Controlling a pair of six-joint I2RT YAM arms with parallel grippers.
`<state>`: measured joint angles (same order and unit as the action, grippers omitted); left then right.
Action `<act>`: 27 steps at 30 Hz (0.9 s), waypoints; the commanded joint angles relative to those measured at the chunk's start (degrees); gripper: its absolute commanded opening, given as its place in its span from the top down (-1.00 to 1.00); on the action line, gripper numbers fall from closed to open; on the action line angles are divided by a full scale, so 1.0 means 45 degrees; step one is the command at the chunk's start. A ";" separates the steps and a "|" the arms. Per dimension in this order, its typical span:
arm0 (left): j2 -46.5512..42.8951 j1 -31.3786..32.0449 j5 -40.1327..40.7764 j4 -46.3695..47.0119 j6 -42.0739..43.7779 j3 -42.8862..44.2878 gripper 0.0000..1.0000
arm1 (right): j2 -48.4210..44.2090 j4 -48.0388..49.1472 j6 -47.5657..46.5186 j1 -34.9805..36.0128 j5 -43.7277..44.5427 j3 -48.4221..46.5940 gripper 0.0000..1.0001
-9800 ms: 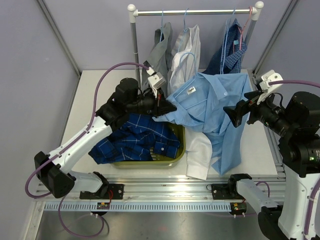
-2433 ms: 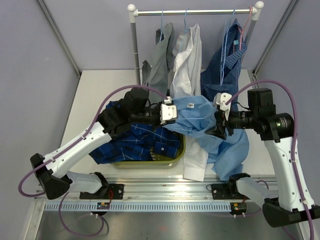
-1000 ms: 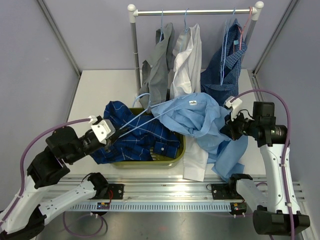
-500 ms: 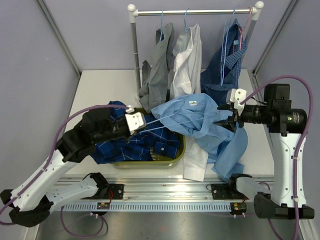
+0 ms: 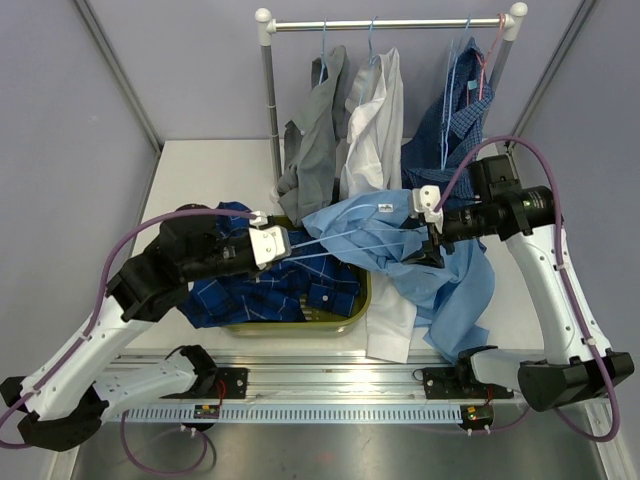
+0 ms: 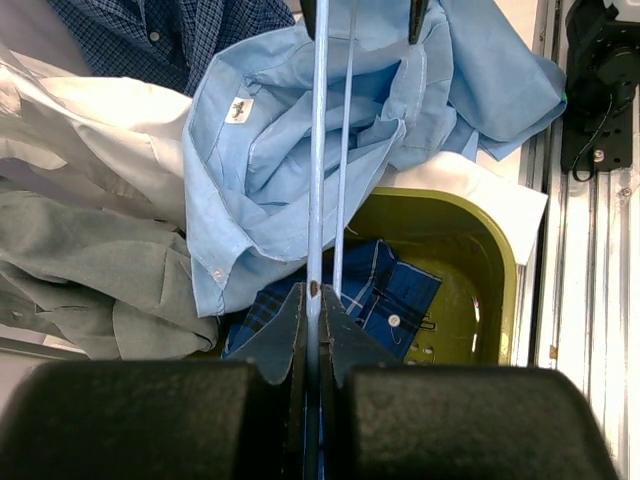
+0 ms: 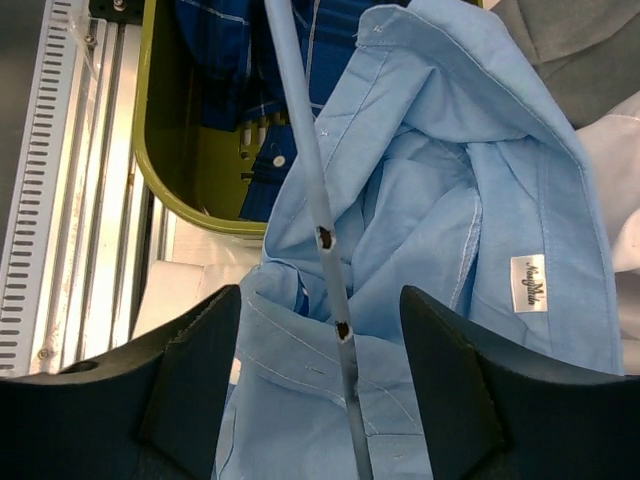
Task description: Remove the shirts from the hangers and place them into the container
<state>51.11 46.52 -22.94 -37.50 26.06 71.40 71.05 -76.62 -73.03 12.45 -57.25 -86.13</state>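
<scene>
Right claw (image 7: 320, 300) is closing — hanger (image 7: 315, 190) now runs between its fingers, light-blue shirt (image 7: 450, 200) beneath. Left claw (image 6: 312, 298) grips hanger; shirt already off.

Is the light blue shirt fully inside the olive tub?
No: the light blue shirt drapes over the right rim of the olive tub and spills onto the table beside it.

place: robot lab cell | evidence: plain grey panel walls (image 5: 60, 130), aluminium mounting rail (image 5: 330, 377), white table (image 5: 205, 170)
</scene>
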 commanded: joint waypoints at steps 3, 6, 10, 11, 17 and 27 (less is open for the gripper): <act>-0.0517 -0.0026 -0.0002 0.1046 0.0146 0.0092 1.00 | -0.0592 -0.3012 -0.0020 0.0105 0.0165 -0.0255 0.07; -0.0596 -0.0026 0.0584 0.1339 0.0126 -0.0162 1.00 | -0.1041 -0.2818 0.0252 0.0125 -0.0049 -0.0236 0.59; -0.0635 -0.0045 0.1288 0.1846 -0.0049 -0.0377 1.00 | -0.2075 -0.1319 0.1694 0.0125 -0.0031 0.0213 1.00; -0.0655 -0.0045 0.1637 0.2041 -0.0127 -0.0474 1.00 | -0.2406 -0.0927 0.2956 0.0105 0.0201 0.0233 1.00; -0.1433 -0.0045 0.4989 0.4422 -0.1007 -0.1157 -0.74 | -0.3714 0.1106 0.6398 -0.1314 0.0693 0.0409 1.00; -0.3409 -0.0045 0.9355 0.7395 -0.0343 -0.3676 -0.98 | -0.4811 0.4759 1.1929 -0.4504 0.3636 0.0389 1.00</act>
<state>36.27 46.39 11.03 -11.31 23.14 57.80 48.73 -63.44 -31.38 -6.90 -49.45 -83.99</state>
